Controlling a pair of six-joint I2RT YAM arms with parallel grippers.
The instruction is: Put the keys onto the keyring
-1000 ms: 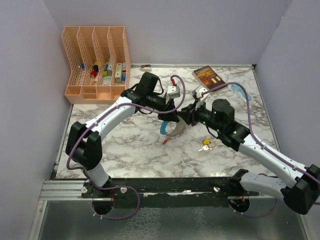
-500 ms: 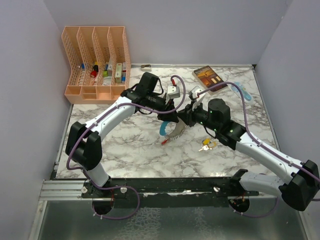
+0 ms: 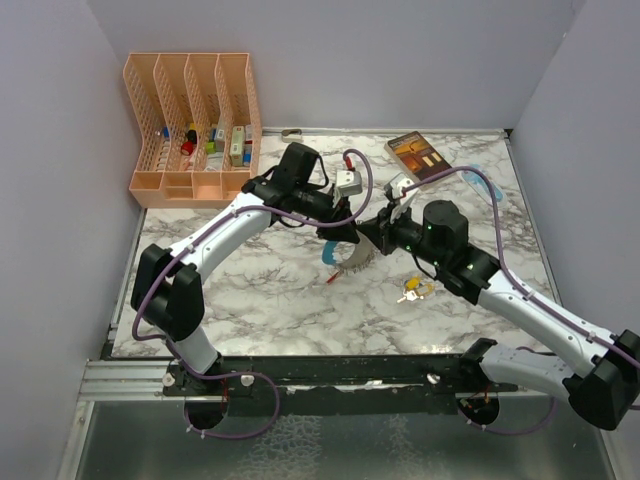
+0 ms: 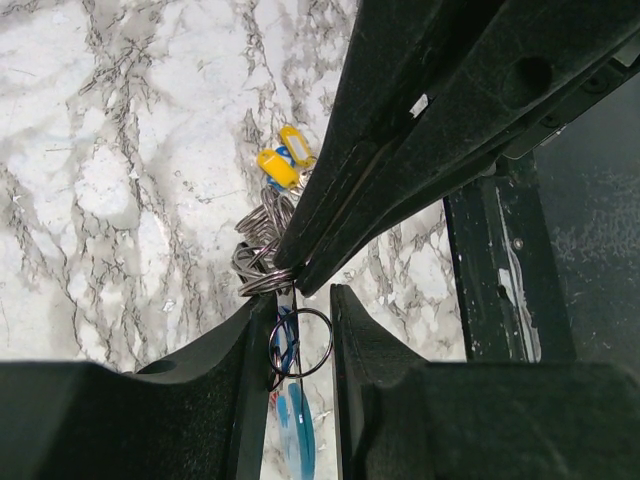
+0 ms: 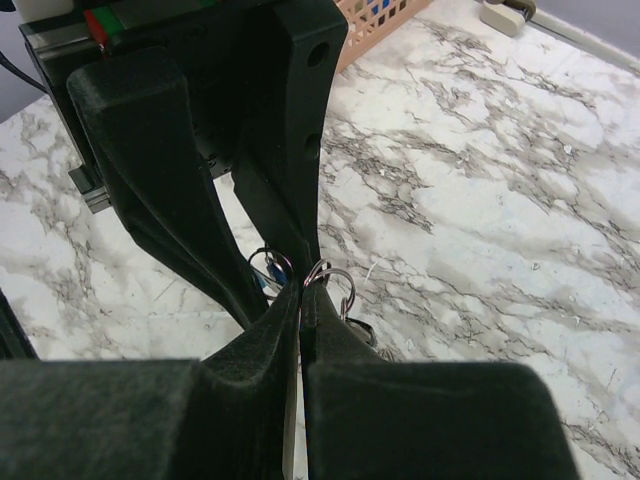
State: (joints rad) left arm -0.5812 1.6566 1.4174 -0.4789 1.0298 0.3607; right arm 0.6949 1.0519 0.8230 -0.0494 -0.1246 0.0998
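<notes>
The keyring (image 3: 342, 262) is held between both arms: the left fingers (image 4: 200, 400) grip its thin ring, and the right fingers (image 5: 240, 380) are pinched shut on a loop. The yellow-tagged keys (image 3: 413, 291) lie on the table (image 3: 260, 300), apart from the right fingers and apparently not yet threaded.

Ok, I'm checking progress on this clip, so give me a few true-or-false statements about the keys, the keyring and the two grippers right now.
1. The left gripper and the right gripper both hold the keyring. True.
2. The yellow keys hang on the keyring. False: they lie on the marble table, apart from the bunch, beside the right arm.
3. The right gripper's fingers are spread wide. False: they are pinched together on a thin metal ring.
4. A pink file organizer stands at the far left corner of the table. True.
</notes>
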